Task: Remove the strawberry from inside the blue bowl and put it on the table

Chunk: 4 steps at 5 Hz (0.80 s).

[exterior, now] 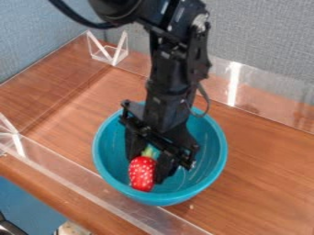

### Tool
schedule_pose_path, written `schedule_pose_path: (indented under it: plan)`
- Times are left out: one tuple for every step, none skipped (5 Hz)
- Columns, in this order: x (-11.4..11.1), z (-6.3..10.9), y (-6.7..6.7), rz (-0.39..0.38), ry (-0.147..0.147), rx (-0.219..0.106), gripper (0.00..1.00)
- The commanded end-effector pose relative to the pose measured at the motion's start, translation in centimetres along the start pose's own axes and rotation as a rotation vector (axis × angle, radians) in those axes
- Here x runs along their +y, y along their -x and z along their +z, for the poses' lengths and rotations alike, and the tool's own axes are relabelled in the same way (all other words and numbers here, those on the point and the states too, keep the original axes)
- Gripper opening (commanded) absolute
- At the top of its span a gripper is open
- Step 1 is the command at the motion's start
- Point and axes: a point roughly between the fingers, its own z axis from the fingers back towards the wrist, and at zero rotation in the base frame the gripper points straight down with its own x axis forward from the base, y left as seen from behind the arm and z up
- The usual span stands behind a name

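The teal-blue bowl (211,162) stands on the brown wooden table (73,92) near its front edge. My black gripper (146,164) points straight down into the bowl. Its fingers are closed on the small red strawberry (142,173), which hangs at the fingertips over the front left of the bowl's inside, a little above the bottom. The green cap is visible between the fingers. My arm rises from the bowl toward the top of the view.
Clear acrylic walls edge the table: a low one along the front (55,156) and a taller one at the back right (252,87). A clear acrylic bracket (108,46) stands at the back left. Bare tabletop lies left of the bowl.
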Motion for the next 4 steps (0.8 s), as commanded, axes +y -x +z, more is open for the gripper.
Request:
schedule_pose_path:
  plan:
    - [0.26,1.7,-0.77,0.037,-0.007,-0.06,0.0]
    - [0.48,1.86,-0.97,0.071,-0.009,-0.062,0.0]
    - [0.38,1.82,-1.13,0.038,-0.016,-0.071,0.0]
    - [0.22,1.8,-1.28,0.005,-0.022,-0.079,0.0]
